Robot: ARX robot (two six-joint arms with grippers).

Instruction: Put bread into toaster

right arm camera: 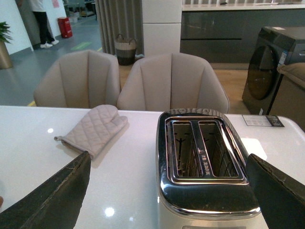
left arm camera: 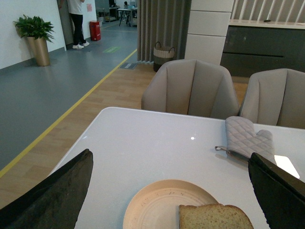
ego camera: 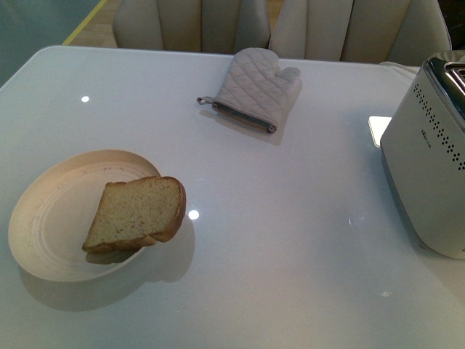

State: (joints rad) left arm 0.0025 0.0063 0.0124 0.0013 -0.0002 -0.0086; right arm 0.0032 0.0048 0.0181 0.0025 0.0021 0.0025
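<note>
Your left gripper (left arm camera: 170,156) is spread wide and grips nothing. Its two dark fingers (left arm camera: 57,195) stand well apart, and the bread (left arm camera: 214,217) shows low between them in the left wrist view, clear of both. The slice does not touch either finger.

In the front view neither arm shows. There the bread (ego camera: 138,213) lies on the cream plate (ego camera: 43,218), which sits by the left edge of the white table (ego camera: 290,233), toward the near left corner. The slice is tilted: its darker crust rests on the plate's rim on the side facing the table's middle and hangs a little past it. The plate carries that one slice and nothing more.

Your right gripper (right arm camera: 167,157) is also opened wide with nothing between its fingers (right arm camera: 52,200). It is held level on the near side of the toaster (right arm camera: 209,195), and the right wrist view looks down between the fingers onto the chrome top. Two long slots lie side by side there, and only their metal guides show inside.

The toaster (ego camera: 429,167) stands at the right edge of the table, well apart from the plate, with bare tabletop between them. Its perforated side faces the table's middle.

A quilted grey oven mitt (ego camera: 254,91) lies flat near the far edge, about midway along it, apart from both plate and toaster. Two beige chairs (right arm camera: 171,81) stand just beyond that far edge.
</note>
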